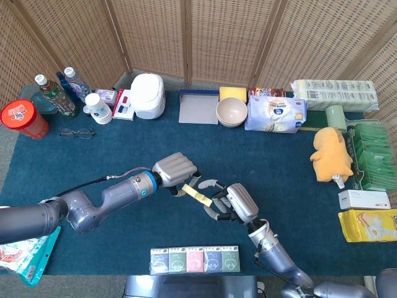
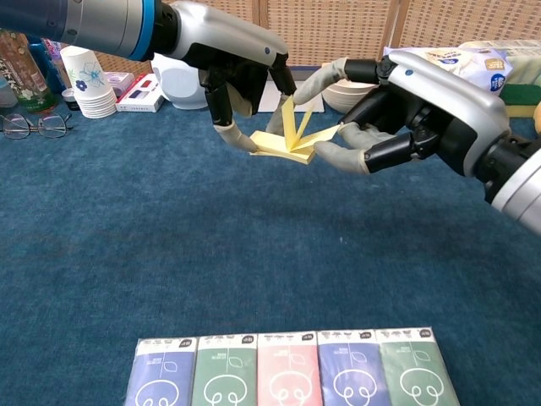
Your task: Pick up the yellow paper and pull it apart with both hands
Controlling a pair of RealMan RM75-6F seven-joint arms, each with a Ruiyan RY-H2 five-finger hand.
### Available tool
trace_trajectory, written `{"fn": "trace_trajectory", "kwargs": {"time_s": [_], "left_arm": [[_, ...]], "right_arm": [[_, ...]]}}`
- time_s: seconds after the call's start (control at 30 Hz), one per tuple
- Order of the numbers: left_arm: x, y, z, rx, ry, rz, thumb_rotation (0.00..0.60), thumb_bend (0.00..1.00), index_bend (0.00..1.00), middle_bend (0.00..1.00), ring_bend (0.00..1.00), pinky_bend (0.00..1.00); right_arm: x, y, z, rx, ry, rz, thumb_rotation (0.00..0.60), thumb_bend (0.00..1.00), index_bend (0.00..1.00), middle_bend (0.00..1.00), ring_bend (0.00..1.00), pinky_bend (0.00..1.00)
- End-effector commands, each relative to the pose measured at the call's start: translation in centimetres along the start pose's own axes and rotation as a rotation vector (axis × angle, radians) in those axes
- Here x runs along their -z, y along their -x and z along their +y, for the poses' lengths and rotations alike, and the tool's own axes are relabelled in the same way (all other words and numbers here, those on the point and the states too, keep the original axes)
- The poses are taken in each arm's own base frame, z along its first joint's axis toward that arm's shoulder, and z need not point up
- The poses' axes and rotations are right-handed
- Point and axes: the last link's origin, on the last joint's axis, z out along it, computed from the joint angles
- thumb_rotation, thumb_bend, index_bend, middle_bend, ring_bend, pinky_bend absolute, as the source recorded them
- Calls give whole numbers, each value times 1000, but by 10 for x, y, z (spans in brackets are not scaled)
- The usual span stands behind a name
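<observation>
The left hand (image 2: 241, 72) holds the yellow paper (image 2: 287, 138) above the blue table cover (image 2: 169, 254), pinching its left end from above so that the folded sheets fan up and out toward the other hand, which looks like a deliberate way of offering a free edge. The right hand (image 2: 397, 106) meets that edge with its fingers apart and curved around the paper's right end: the thumb, lower down, appears to touch the underside of the pad while a finger arches over the top (whether it has actually clamped down I cannot tell from either view). From the head view the paper (image 1: 195, 193) sits between the two hands (image 1: 175, 171) (image 1: 231, 205), clear of the cloth. My guess is that the pick-up is done and the second grip is just being taken; the pull itself is not yet begun. Below, near the table's front edge, lies a row of tissue packs (image 2: 292, 366), well apart from the action. Further back stand a stack of paper cups (image 2: 87, 80) and a bowl (image 1: 231, 112), with glasses (image 1: 77, 132) lying off to the left.
</observation>
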Motion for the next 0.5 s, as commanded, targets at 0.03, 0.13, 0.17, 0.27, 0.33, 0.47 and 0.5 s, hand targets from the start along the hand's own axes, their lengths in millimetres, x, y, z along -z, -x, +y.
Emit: {"fn": "trace_trajectory", "kwargs": {"time_s": [0.03,0.13,0.17,0.27,0.33,0.47,0.5], "left_arm": [[-1,1,1,4,3,-4,600,371,636,1000,1000,1000],[-2,1,1,1,7,-6,600,371,634,1000,1000,1000],[-2,1,1,0,8,-7,600,371,633,1000,1000,1000],[-2,1,1,3,9,-6,600,371,632,1000,1000,1000],[-2,1,0,4,5,-6,600,371,631,1000,1000,1000],[-1,1,-2,7,3,-6,600,371,631,1000,1000,1000],[-1,1,-2,8,3,-7,600,371,631,1000,1000,1000]], "right_arm": [[-2,0,0,6,0,0,600,396,346,954,1000,1000],[-3,1,0,9,-2,-1,600,434,357,956,1000,1000],[-3,1,0,9,-2,-1,600,436,362,956,1000,1000],[-4,1,0,14,-4,1,600,436,376,958,1000,1000],[-5,2,-1,13,-7,1,600,436,385,960,1000,1000],[-6,3,-2,11,-8,2,600,437,398,964,1000,1000],[-7,3,-2,11,-8,2,600,437,405,965,1000,1000]]}}
